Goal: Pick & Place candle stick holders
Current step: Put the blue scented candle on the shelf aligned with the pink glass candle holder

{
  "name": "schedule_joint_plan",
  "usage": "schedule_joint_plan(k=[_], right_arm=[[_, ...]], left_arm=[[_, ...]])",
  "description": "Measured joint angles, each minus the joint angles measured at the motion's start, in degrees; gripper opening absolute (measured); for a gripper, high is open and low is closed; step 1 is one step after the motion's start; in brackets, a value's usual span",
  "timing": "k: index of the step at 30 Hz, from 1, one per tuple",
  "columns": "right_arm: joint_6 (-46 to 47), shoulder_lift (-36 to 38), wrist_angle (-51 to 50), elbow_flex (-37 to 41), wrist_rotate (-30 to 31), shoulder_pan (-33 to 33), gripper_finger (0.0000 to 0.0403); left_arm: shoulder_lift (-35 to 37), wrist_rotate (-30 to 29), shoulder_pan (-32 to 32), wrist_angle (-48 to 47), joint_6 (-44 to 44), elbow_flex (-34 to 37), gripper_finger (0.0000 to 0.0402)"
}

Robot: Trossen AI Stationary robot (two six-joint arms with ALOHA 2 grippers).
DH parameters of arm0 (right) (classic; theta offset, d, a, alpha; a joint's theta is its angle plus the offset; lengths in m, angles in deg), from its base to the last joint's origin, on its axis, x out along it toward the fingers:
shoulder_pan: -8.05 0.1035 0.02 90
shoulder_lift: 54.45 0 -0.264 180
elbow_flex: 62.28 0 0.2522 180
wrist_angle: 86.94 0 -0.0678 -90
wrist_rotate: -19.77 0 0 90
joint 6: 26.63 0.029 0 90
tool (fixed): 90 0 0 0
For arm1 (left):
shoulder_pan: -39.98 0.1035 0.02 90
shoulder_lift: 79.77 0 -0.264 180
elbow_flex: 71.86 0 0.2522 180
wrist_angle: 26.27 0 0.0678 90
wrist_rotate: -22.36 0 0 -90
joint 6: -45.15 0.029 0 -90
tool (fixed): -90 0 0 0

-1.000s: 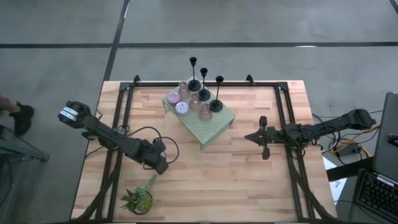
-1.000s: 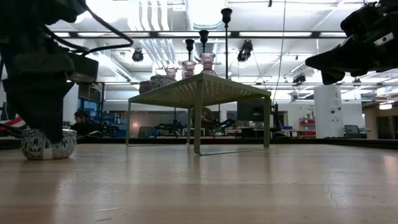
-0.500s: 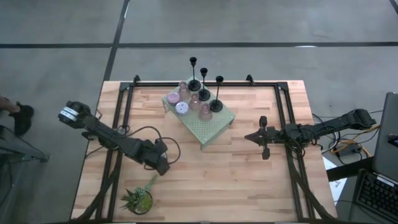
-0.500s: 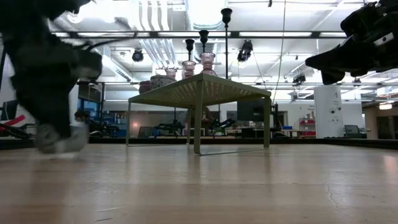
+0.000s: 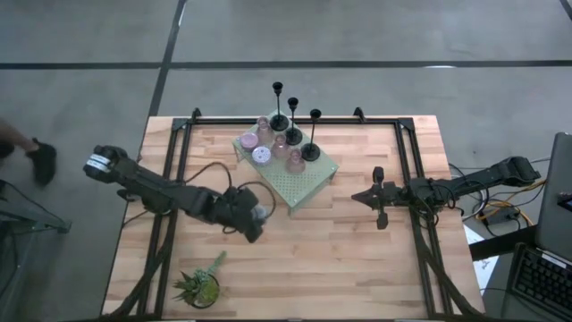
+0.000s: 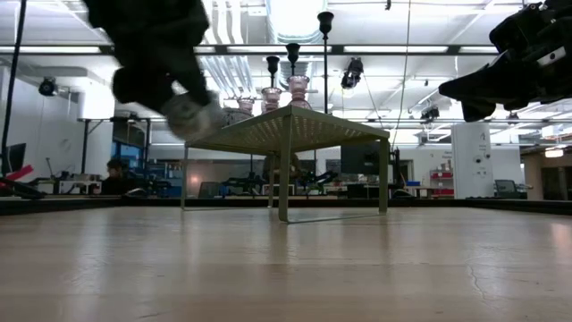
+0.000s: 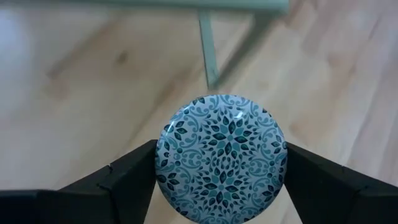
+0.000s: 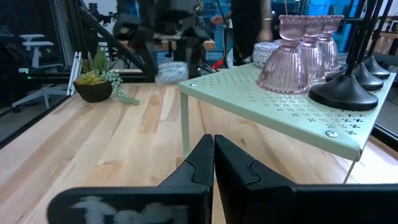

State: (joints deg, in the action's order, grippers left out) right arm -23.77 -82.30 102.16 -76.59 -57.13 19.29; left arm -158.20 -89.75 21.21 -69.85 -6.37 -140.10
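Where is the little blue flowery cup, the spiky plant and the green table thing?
blue patterned cup (image 7: 221,157), left wrist view, middle of its round patterned face.
spiky plant (image 5: 198,286), high view, centre of its leaves.
green perforated stand (image 5: 308,182), high view, a bare part of its top.

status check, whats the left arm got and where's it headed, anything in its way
Left gripper shut on a round blue-patterned cup, lifted off the table beside the green stand. Right gripper shut, waiting at the right. Stand leg close ahead.
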Motion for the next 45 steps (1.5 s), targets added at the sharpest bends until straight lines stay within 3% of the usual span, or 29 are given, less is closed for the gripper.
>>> schedule_joint_plan(k=[9,22,45], right_arm=[[0.00,-0.01,0.00,0.00,0.00,-0.02,0.0008],[0.00,-0.01,0.00,0.00,0.00,0.00,0.0008],[0.07,0.01,0.02,0.02,0.01,-0.01,0.0008]], left_arm=[[0.00,0.37,7.54,-0.66,7.83,-7.89,0.0312],[-0.71,1.62,17.04,-4.07,10.58,-14.62,0.0312],[-9.16,5.09,19.52,0.43,14.03,-15.79,0.0314]])
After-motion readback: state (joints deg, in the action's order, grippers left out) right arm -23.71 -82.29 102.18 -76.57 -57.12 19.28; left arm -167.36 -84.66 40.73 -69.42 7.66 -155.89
